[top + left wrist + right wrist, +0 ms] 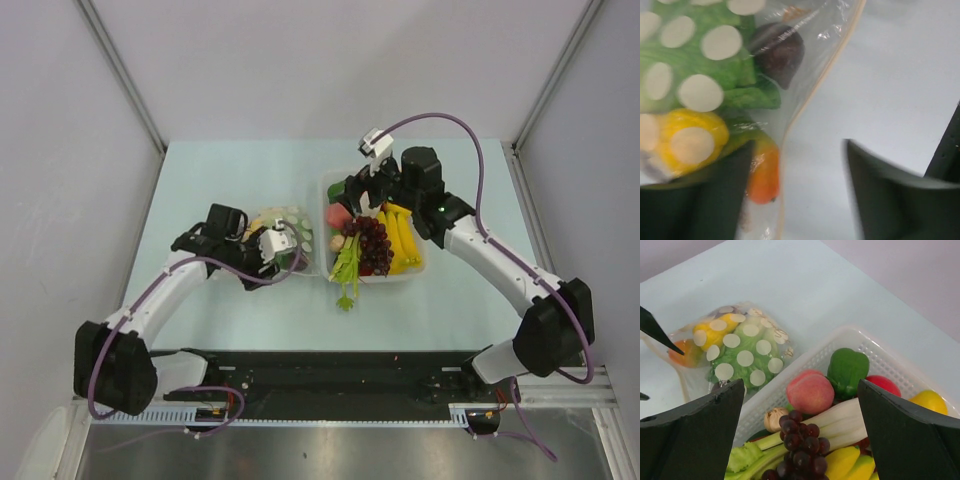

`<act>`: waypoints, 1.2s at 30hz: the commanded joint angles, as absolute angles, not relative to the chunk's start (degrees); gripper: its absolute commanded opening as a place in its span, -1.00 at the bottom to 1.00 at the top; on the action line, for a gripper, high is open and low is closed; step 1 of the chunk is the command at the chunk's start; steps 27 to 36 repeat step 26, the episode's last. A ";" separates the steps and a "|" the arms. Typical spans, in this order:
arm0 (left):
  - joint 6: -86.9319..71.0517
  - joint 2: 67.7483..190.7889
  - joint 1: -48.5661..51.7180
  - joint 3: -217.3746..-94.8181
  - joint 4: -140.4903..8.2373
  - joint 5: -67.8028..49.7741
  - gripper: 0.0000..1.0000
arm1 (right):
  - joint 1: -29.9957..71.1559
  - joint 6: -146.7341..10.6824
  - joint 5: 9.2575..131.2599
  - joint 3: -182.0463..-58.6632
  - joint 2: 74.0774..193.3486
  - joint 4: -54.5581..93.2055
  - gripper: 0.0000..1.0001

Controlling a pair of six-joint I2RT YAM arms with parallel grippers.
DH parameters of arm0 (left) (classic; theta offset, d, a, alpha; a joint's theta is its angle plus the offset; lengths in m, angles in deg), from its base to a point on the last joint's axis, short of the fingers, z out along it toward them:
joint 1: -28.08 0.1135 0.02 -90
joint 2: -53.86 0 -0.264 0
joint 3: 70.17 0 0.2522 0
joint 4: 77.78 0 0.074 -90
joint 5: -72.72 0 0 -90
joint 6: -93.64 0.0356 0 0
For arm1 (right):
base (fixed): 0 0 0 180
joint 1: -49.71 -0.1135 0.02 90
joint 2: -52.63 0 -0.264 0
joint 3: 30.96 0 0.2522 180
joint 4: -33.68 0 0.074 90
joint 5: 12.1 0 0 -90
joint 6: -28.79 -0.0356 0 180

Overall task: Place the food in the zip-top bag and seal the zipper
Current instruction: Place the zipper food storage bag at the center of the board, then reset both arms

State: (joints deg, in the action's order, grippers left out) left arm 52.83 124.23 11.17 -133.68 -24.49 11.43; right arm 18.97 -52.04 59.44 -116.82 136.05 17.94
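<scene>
The zip-top bag [283, 235], clear with white dots, lies on the table left of the tray. In the left wrist view the bag [715, 65] holds green lettuce [690, 60], a yellow fruit [690, 135], a rounded orange-and-green fruit [764, 175] and a dark round item [780, 52]. Its zipper [821, 86] runs diagonally as a thin pale strip. My left gripper [270, 250] [800, 200] is open, with its left finger at the bag's edge. My right gripper [365, 195] [799, 390] is open and empty above the tray's peach [810, 390] and purple grapes [805, 445].
The white tray [325, 190] [805, 357] also holds a green pepper [847, 367], celery [840, 417], garlic [772, 419], bananas [400, 240] and a red fruit [885, 384]. Celery leaves [346, 290] hang over its near rim. Grey walls stand at both sides.
</scene>
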 commanded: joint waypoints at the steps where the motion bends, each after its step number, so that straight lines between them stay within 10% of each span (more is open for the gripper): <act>1: 48.47 117.68 10.85 -142.35 -18.59 14.54 0.99 | 21.31 -54.01 59.00 -117.41 132.18 16.23 0.99; 14: 18.94 132.51 12.69 -174.27 -11.38 4.79 0.99 | 32.98 -59.44 57.34 -118.19 129.80 12.81 0.99; 36: 8.83 139.81 17.70 -171.20 -22.10 6.19 1.00 | 47.86 -66.75 51.18 -118.46 133.05 8.05 0.99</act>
